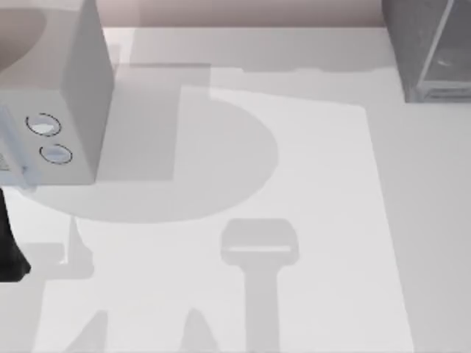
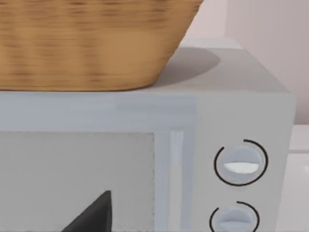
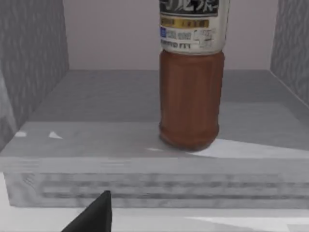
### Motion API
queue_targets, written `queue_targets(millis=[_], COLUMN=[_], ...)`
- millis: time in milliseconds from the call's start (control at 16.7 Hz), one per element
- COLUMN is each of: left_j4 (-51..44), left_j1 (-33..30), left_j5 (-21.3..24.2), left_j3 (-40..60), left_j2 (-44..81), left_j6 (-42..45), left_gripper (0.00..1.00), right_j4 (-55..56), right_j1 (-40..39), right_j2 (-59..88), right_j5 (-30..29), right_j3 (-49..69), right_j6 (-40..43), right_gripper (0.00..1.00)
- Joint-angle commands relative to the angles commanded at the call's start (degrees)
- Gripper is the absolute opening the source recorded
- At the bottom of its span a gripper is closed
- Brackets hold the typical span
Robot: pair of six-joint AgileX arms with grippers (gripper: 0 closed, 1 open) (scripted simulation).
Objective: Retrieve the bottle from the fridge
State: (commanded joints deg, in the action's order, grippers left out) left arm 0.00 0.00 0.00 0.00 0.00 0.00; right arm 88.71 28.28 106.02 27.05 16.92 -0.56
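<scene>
A simulated kitchen corner: microwave (image 1: 51,110), fridge (image 1: 430,48) and wicker basket (image 2: 91,43) on a white table (image 1: 294,184).

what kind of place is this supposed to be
Probably a simulated kitchen counter: a pale table carrying a light grey microwave-like box with two round dials, a wicker basket on top of it, and a dark speckled fridge with a bottle standing inside.

Ahead of the right gripper (image 3: 91,212): the fridge (image 3: 154,183) stands open-fronted, with a raised floor lip to clear.
Inside: the bottle (image 3: 191,96) stands upright near the front edge, with free floor on both sides.
Flanks: speckled side walls bound the opening.
Ahead of the left gripper (image 2: 91,215): the microwave (image 2: 145,159) front blocks passage.
</scene>
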Motion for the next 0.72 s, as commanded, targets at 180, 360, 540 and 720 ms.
queue_targets(millis=[180, 360, 540, 720], left_j4=[0.0, 0.0, 0.0, 0.0], left_j1=[0.0, 0.0, 0.0, 0.0], left_j5=[0.0, 0.0, 0.0, 0.0], left_j3=[0.0, 0.0, 0.0, 0.0], left_j2=[0.0, 0.0, 0.0, 0.0], left_j6=[0.0, 0.0, 0.0, 0.0], left_gripper=[1.0, 1.0, 1.0, 1.0], right_j4=[-6.27, -14.05, -20.71, -24.06], right_j1=[-3.03, -6.61, -9.86, -11.53], right_j2=[4.16, 8.65, 11.68, 12.76], right_j5=[-3.34, -7.18, -10.5, -12.23], right_j3=[11.05, 24.45, 33.62, 37.36], right_j6=[0.19, 0.15, 0.1, 0.11], right_gripper=[1.0, 1.0, 1.0, 1.0])
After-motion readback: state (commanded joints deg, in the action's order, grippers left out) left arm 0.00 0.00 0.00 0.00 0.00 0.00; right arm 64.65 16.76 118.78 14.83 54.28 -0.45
